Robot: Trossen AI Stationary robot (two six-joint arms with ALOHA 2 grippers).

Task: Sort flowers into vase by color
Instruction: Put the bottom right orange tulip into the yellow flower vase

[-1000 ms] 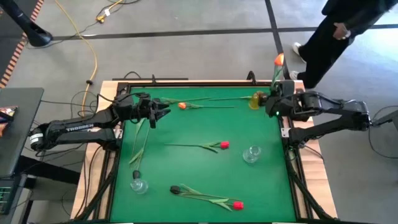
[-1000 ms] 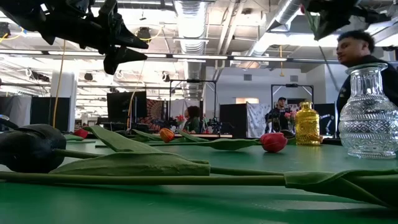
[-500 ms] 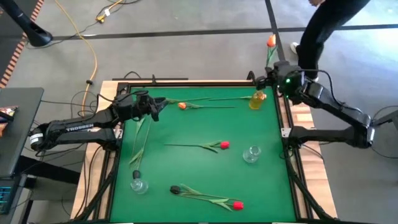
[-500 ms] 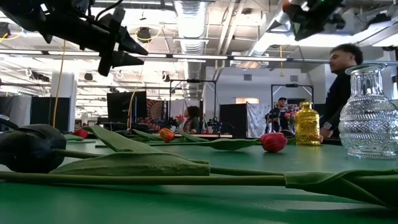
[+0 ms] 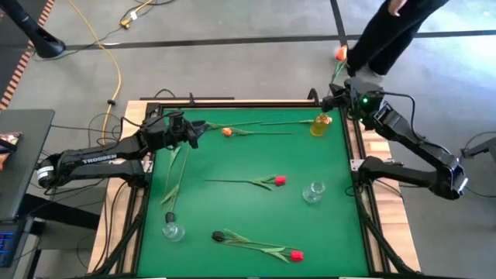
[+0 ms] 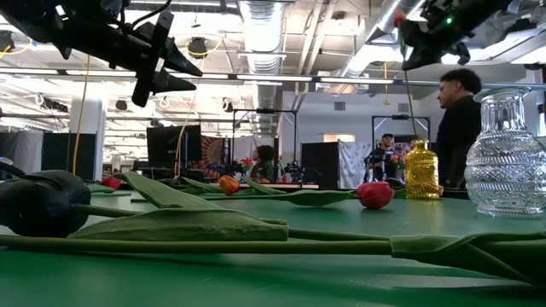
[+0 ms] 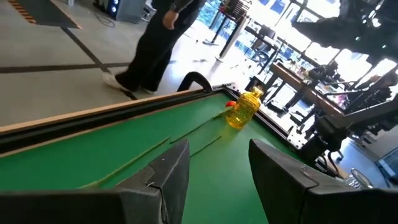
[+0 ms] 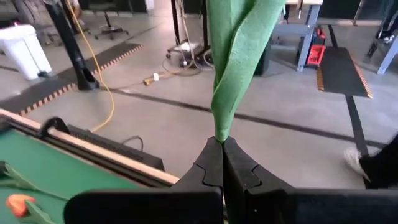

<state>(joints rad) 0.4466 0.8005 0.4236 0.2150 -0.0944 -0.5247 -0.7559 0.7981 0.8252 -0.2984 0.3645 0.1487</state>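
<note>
Green table (image 5: 248, 225), far right corner: right gripper (image 5: 341, 99) clamped on orange tulip (image 5: 340, 53), stem upright, directly above yellow vase (image 5: 318, 125). Left gripper (image 5: 195, 138) part-open, empty, hovering far left, farther from the vase.

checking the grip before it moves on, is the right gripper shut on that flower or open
Shut on it. In the right wrist view the right gripper has its jaws pressed together on the flower's green stem.
</note>
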